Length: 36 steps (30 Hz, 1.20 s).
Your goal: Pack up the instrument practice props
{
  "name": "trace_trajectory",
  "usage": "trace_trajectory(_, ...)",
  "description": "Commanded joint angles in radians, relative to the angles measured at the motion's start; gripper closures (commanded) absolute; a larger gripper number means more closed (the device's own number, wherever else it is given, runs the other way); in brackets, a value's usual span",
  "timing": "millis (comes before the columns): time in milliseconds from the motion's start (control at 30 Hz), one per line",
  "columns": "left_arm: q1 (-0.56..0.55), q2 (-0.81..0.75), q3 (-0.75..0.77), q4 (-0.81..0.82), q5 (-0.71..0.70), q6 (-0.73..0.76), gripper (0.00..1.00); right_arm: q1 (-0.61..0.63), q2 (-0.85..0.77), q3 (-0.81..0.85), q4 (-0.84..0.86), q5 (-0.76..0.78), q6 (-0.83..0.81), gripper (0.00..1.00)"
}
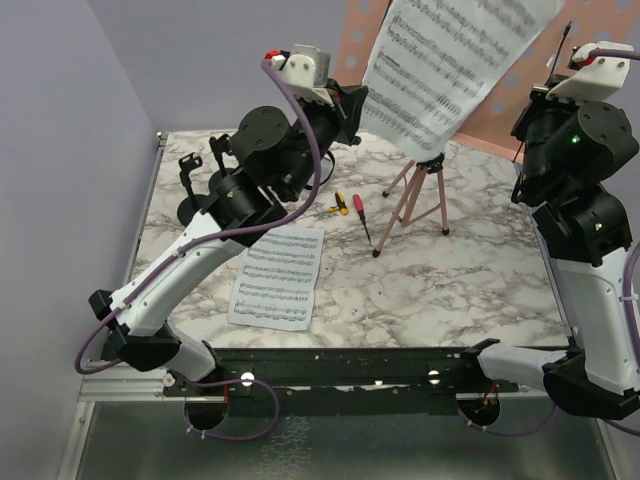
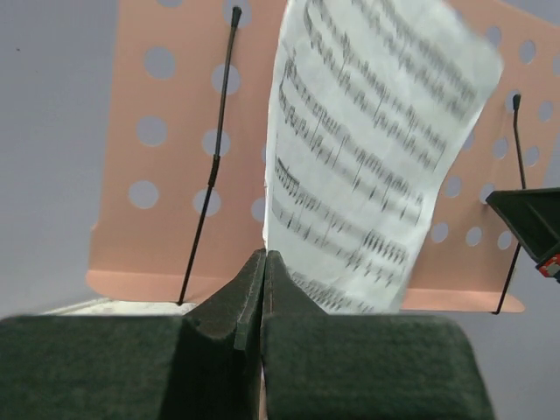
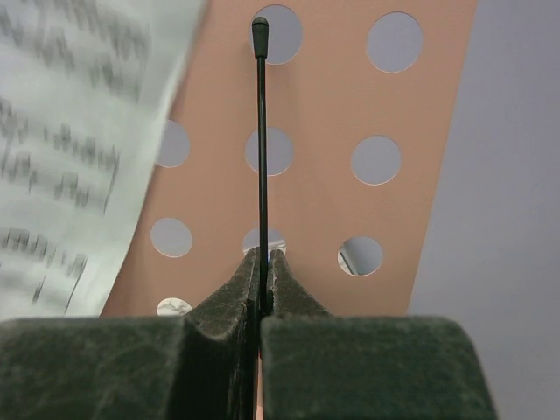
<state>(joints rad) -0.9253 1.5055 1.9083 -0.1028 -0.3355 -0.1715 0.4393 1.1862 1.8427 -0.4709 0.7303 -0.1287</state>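
- My left gripper [image 2: 262,262] has its jaws pressed together on the lower corner of the sheet-music page [image 2: 367,149]. I judge the pinch sits low so that the page can be drawn off the stand without creasing.
- My right gripper [image 3: 262,258] is clamped on the thin black retainer wire [image 3: 260,149], which stands upright between the pads. As I read it, this hand holds the spring wire so that the other hand can free the paper.
- Just behind both sets of jaws is the pink perforated desk [image 3: 324,87]. The held page curls forward off the desk's face and does not lie flat on it. A second wire [image 2: 214,157] rests against the desk at 9 o'clock from the page.
- The desk is the only holder in play here. I see one page on it, the one I am holding, and I cannot tell whether another lies beneath.
- Below the desk, the pink tripod [image 1: 430,168] has its legs spread on the marble table [image 1: 450,290], at about 1 o'clock from the table's centre.
- A loose page [image 1: 280,275] lies flat on the table at 8 o'clock from the tripod's feet.
- The red screwdriver [image 1: 357,206] and the yellow screwdriver [image 1: 340,203] lie at 9 o'clock from those feet, and they are not mine to pack.
- No view shows a box or case, so I cannot say where the props will go.
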Motion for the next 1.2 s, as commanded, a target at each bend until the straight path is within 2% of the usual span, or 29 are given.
trace_trajectory(0,-0.006,-0.106,-0.041,-0.044,-0.063,0.021,1.00,0.000,0.011,-0.005,0.032,-0.022,0.011,0.99)
trace_trajectory(233,-0.007,-0.222,-0.136,-0.153,-0.134,-0.008,1.00,-0.002,0.034,-0.005,0.046,-0.046,0.018,0.99)
trace_trajectory(433,-0.007,-0.333,-0.254,-0.283,-0.219,-0.079,1.00,-0.002,0.033,-0.029,0.067,-0.076,0.035,0.91)
trace_trajectory(533,-0.006,-0.374,-0.301,-0.355,-0.253,-0.118,1.00,-0.001,0.028,-0.037,0.071,-0.083,0.046,0.81)
trace_trajectory(700,-0.006,-0.417,-0.401,-0.437,-0.288,-0.183,1.00,-0.002,-0.004,-0.083,0.102,-0.105,0.074,0.55)
trace_trajectory(767,-0.006,-0.424,-0.445,-0.451,-0.289,-0.208,1.00,-0.001,-0.016,-0.093,0.109,-0.125,0.084,0.47)
trace_trajectory(933,-0.005,-0.421,-0.563,-0.452,-0.305,-0.267,1.00,-0.001,-0.026,-0.096,0.093,-0.145,0.094,0.39)
trace_trajectory(1167,0.026,-0.405,-0.668,-0.395,-0.303,-0.321,1.00,-0.002,-0.059,-0.104,0.079,-0.193,0.105,0.34)
